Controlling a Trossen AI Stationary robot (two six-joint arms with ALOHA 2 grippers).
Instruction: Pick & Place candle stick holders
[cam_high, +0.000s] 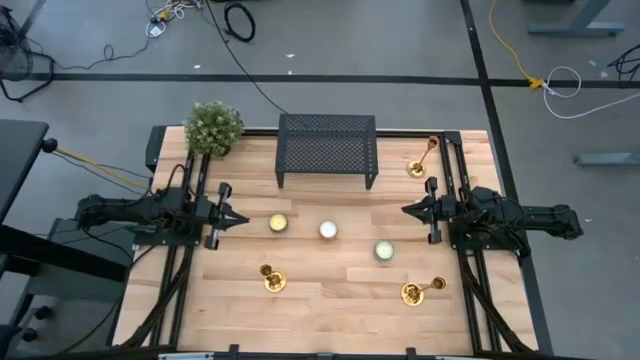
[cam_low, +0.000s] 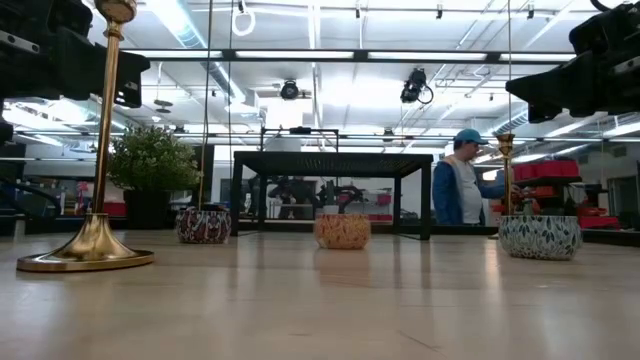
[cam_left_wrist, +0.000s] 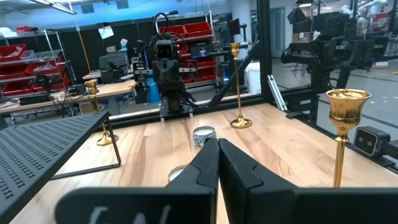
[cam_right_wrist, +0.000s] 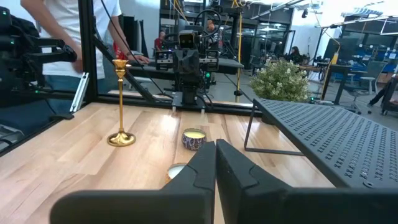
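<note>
Both the left claw (cam_high: 243, 218) and right claw (cam_high: 405, 210) hover pinched shut and empty over the desk (cam_high: 330, 290), facing each other, while three holders stand untouched, one near the left front (cam_high: 272, 279), one right front (cam_high: 414, 292), one right rear (cam_high: 420, 165), so picking seems unstarted.

My left arm lies low along the left side, its forearm stretched toward the middle. My left gripper (cam_high: 238, 217) has its two fingers pressed together and holds nothing. My right arm mirrors it on the right side, and my right gripper (cam_high: 408, 209) faces the other, fingers likewise closed tight and empty.
</note>
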